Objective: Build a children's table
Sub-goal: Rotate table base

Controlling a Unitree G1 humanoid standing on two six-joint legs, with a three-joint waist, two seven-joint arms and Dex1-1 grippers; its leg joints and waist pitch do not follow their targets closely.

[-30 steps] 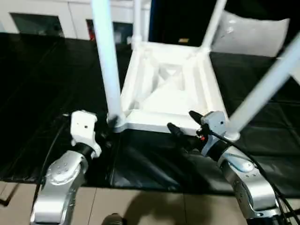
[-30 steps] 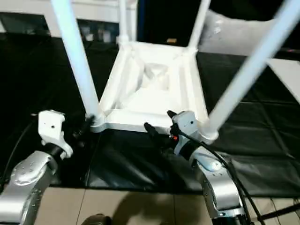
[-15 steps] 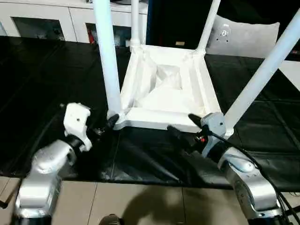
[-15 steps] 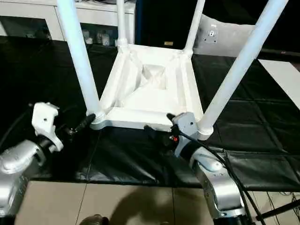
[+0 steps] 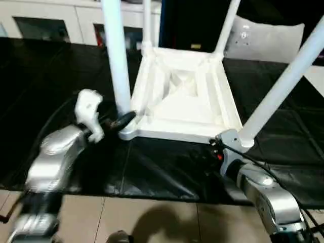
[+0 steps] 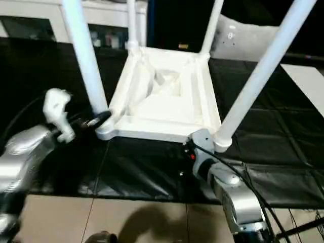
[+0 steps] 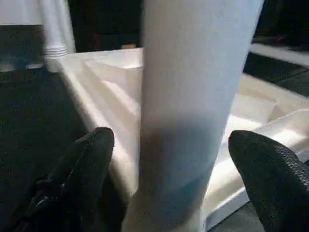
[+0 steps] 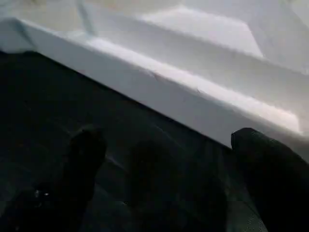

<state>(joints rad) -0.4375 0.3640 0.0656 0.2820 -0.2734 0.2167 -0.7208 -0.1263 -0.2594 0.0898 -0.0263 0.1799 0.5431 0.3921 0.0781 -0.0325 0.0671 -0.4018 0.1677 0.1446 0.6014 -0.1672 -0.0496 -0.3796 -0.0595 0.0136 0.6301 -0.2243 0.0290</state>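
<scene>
On the black-covered worktop (image 5: 61,76), close to its near edge, the little white table (image 5: 185,98) sits upside down, ribbed underside up, with all four legs standing in its corner sockets. The left gripper (image 7: 169,159) has its jaws spread wide on either side of the near-left leg (image 5: 115,55), low down by the socket, pads not touching it as far as I can tell. The right gripper (image 8: 169,159) is also open, hovering low over the worktop just in front of the table's near rim, next to the near-right leg (image 5: 281,88). My read: it's hollow plastic, so light and fairly stiff, but smooth and kinda slippery, and those long legs would act like levers if you pushed high up. I'd grab each leg right down by its collar, where it's thickest and closest to the socket, for any tightening. For flipping it, the rim looks like the better hold; a loosely threaded leg could wobble or back out. Behind the worktop there's a white cabinet (image 5: 45,20).
</scene>
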